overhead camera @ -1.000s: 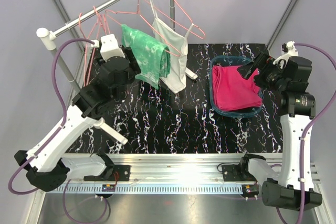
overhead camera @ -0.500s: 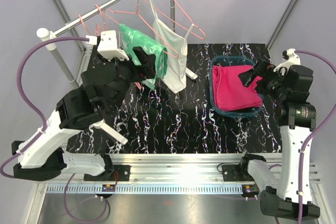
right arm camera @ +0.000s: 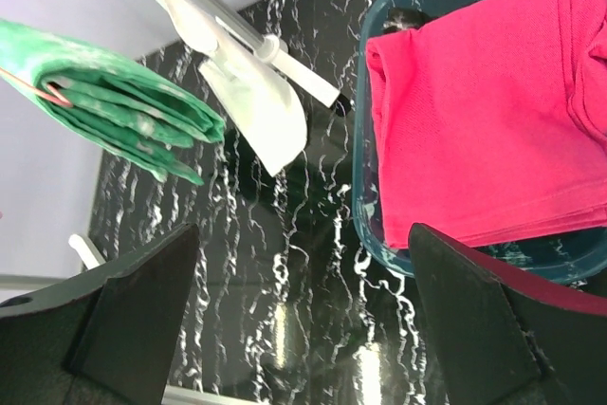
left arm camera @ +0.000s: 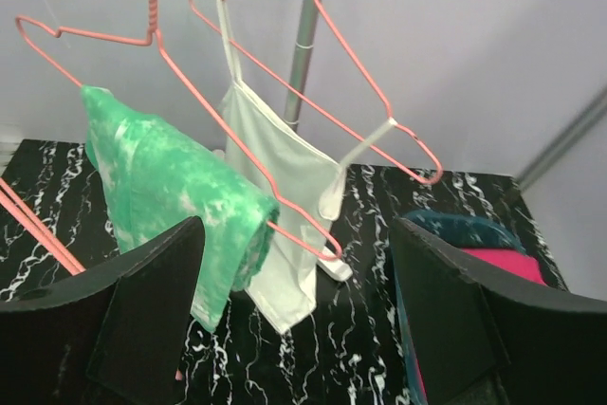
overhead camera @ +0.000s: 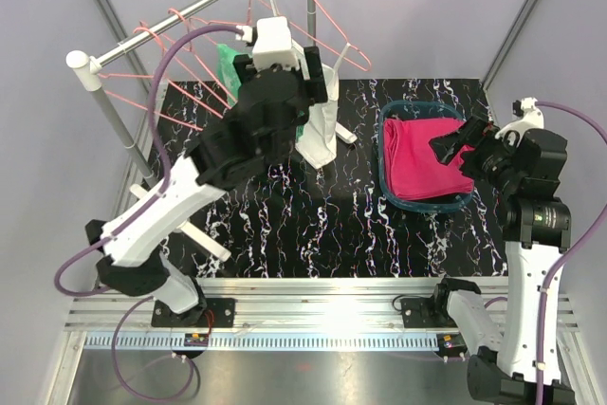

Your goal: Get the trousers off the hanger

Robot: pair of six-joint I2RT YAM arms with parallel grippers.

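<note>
Left wrist view, bottom edge first: shows the left hand spread wide and holding nothing, pointed toward the hanging clothes. Just beyond, at centre left of the frame, finds the green trousers, folded into a thick bundle over the sloping wire of a pink hanger and drooping on either side of it. Behind and to the right, picks out a white tank top on a hanger of its own, very close to the green cloth; cannot tell whether touching. Farther back, takes in the upright pole.

Right wrist view, bottom edge: shows the right hand fully open and equally empty, above the bench near a teal basket. Inside that basket, at upper right of the frame, finds the magenta trousers, lying flat and already off any hanger.

Judging by the drape: light, soft and limp, likely to slide easily along smooth wire, with no risk of breakage. Best to pinch the folded bundle low on its hanging edge, on the side away from the tank top, then draw down and along toward the lower end of the wire. Worth guarding against lifting the hanger's hook off the rail or catching a tank top strap.
</note>
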